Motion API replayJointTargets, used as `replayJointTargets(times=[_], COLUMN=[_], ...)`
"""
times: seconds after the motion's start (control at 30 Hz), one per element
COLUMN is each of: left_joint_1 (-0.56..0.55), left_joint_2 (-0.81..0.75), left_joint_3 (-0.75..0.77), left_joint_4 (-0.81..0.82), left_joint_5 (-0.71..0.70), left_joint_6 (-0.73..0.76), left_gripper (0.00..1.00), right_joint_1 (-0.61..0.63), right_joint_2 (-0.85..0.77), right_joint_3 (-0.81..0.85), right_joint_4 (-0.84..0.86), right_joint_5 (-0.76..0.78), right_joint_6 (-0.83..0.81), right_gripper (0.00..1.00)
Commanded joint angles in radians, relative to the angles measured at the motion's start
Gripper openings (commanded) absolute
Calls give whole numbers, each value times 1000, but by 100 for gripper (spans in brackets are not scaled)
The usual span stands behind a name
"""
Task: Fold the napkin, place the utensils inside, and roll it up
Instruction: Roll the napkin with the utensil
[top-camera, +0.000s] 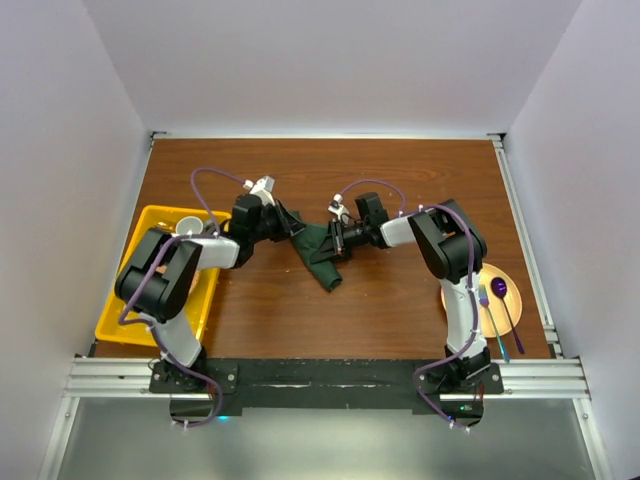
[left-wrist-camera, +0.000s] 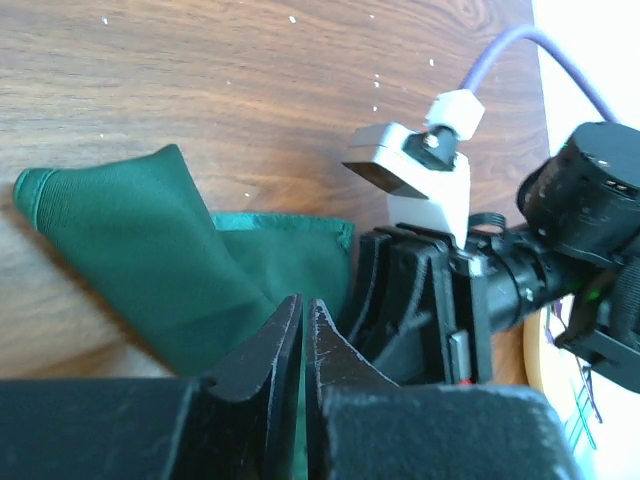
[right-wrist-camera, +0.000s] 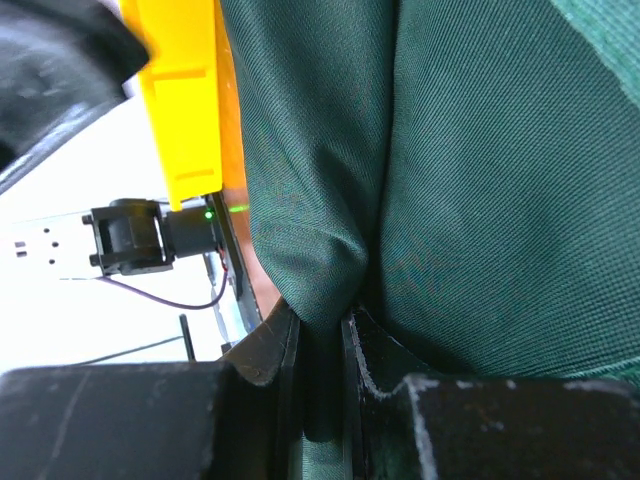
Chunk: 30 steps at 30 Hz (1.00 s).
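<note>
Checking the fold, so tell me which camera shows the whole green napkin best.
Top external: it alone shows the whole napkin, outline and all. Left wrist shows one folded corner and a hemmed edge; right wrist, only close-up cloth pinched in the right tool.

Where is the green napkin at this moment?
In the top view, the green napkin is at the middle of the wooden table, bunched between the left claw and the right claw, left of the orange plate.

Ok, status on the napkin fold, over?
Left gripper shut on napkin edge. Right gripper pinching a fold. Utensils on plate, untouched. Nothing blocking.
</note>
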Motion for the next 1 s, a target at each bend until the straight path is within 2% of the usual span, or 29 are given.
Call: replayJointTargets(times=[0.0, 0.07, 0.13, 0.27, 0.37, 0.43, 0.53, 0.63, 0.8, 0.83, 0.87, 0.97], left_joint_1=[0, 18, 31, 32, 32, 32, 34, 35, 34, 32, 32, 34], left_joint_2=[83, 115, 169, 198, 203, 203, 210, 209, 200, 198, 197, 192], left_joint_3=[32, 40, 43, 34, 41, 37, 41, 40, 44, 46, 48, 58], left_joint_4=[75, 61, 75, 57, 20, 18, 21, 18, 3, 1, -3, -24], left_joint_5=[-16, -47, -15, -44, -53, -50, -40, -40, -40, -43, -43, -35], left_joint_6=[-21, -9, -9, -1, 20, 26, 29, 29, 31, 31, 33, 39], left_gripper=[8, 8, 6, 5, 4, 4, 4, 4, 4, 4, 4, 4], right_joint_1=[1, 0, 1, 1, 1, 6, 18, 30, 92, 99, 113, 145], right_joint_2=[16, 3, -3, -30, -95, -160, -219, -273, -311, -310, -307, -331], right_joint_3=[-14, -18, -15, 23, 54, 77, 109, 83, -49, -60, -66, -55], right_joint_4=[-174, -163, -166, -275, -393, -488, -615, -672, -628, -616, -608, -641], right_joint_5=[124, 110, 113, 156, 212, 254, 343, 436, 571, 608, 640, 795], right_joint_6=[-79, -74, -88, -169, -266, -340, -414, -441, -433, -427, -422, -438], right_gripper=[0, 3, 7, 13, 29, 46, 51, 52, 48, 46, 40, 33])
